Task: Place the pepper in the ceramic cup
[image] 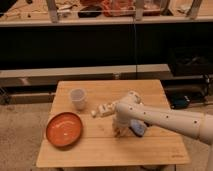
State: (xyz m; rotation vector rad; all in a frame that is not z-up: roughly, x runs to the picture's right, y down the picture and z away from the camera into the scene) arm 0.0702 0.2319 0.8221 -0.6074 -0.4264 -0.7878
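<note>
Plate (64,130), orange, lies front-left on your table (150,150). Right of it your gripper (118,132) points down at the tabletop beside a blue object (139,130); its grip and the pepper you cannot make out. Behind stands the cup (78,98), upright, white inside.

A wooden table (150,150) fills the lower middle of the frame. A white cup (78,98) stands upright in its upper left part, and an orange plate (64,129) lies below it, near the table's lower left edge, apart from the cup. A white arm (165,119) reaches in from the right edge. Its gripper (98,111) is over the table's centre, just right of the cup and pointing down. A blue object (140,130) shows partly under the arm.
</note>
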